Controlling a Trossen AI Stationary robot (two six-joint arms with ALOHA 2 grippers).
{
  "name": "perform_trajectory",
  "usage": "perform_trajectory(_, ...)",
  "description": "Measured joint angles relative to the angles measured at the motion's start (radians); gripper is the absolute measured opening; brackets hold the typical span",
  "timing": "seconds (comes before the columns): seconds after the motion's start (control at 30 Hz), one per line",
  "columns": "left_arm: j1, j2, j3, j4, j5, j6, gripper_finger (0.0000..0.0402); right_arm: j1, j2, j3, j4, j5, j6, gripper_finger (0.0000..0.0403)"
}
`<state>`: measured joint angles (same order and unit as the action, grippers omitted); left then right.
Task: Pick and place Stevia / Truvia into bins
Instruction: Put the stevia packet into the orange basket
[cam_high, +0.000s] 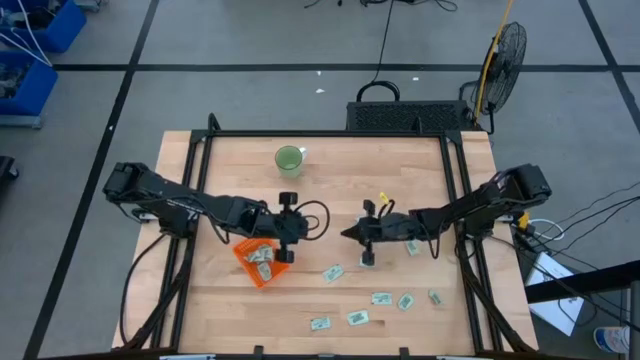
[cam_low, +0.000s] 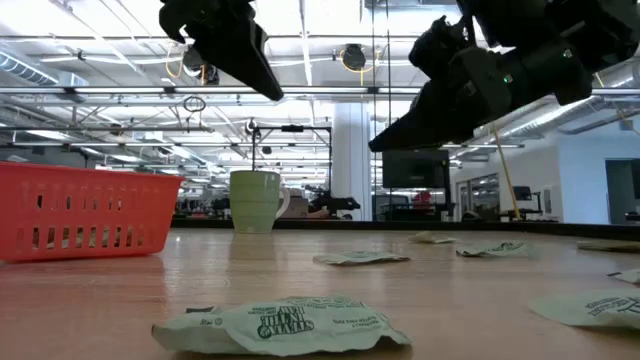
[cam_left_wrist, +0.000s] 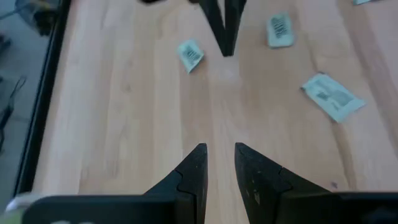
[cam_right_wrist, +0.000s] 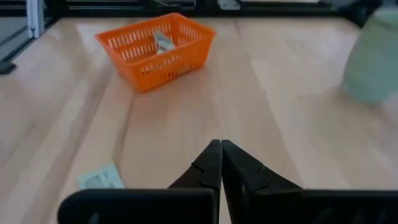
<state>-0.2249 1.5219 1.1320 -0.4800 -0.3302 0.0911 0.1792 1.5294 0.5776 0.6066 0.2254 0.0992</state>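
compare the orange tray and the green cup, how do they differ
The orange tray is rectangular with slotted, low walls; the green cup is round and solid-walled. The tray holds a few sachets; nothing shows inside the cup. The tray lies beside the left gripper; the cup stands alone near the table's far edge. Both rest upright on the wooden table.

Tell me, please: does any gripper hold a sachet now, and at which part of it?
Nothing is held. The left gripper is slightly open over bare wood beside the tray; the right gripper is shut on nothing. The sachets lie on the table.
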Motion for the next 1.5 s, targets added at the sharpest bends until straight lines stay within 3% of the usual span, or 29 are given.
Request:
perform_trajectory(0.17,0.0,0.0,0.0,-0.002,0.023,-0.056,0.0088,-0.004,-0.019,-0.001,-0.23,0.083,-0.027,0.0005)
perform_trajectory(0.37,0.001,0.0,-0.043,0.011,0.025,-0.063,0.0088,-0.003,-0.018,-0.003,-0.452,0.141,0.106,0.005)
perform_trajectory(0.6,0.008,0.0,-0.095,0.014,0.025,-0.074,0.0088,-0.003,-0.008,-0.002,-0.437,0.209,0.09,0.0118)
perform_trajectory(0.8,0.009,0.0,-0.12,0.015,0.024,-0.094,0.0088,-0.003,0.044,-0.002,-0.409,0.218,0.091,0.0138)
perform_trajectory(1.03,0.018,0.0,-0.121,0.033,0.015,-0.096,0.0088,-0.002,0.12,0.0,-0.36,0.259,0.065,0.0117)
perform_trajectory(1.27,0.029,0.0,-0.121,0.041,0.015,-0.101,0.0088,-0.005,0.114,-0.002,-0.379,0.305,0.037,0.0015)
perform_trajectory(1.5,0.039,0.0,-0.121,0.057,0.015,-0.1,0.0088,-0.015,0.1,-0.003,-0.307,0.296,-0.017,0.0002)
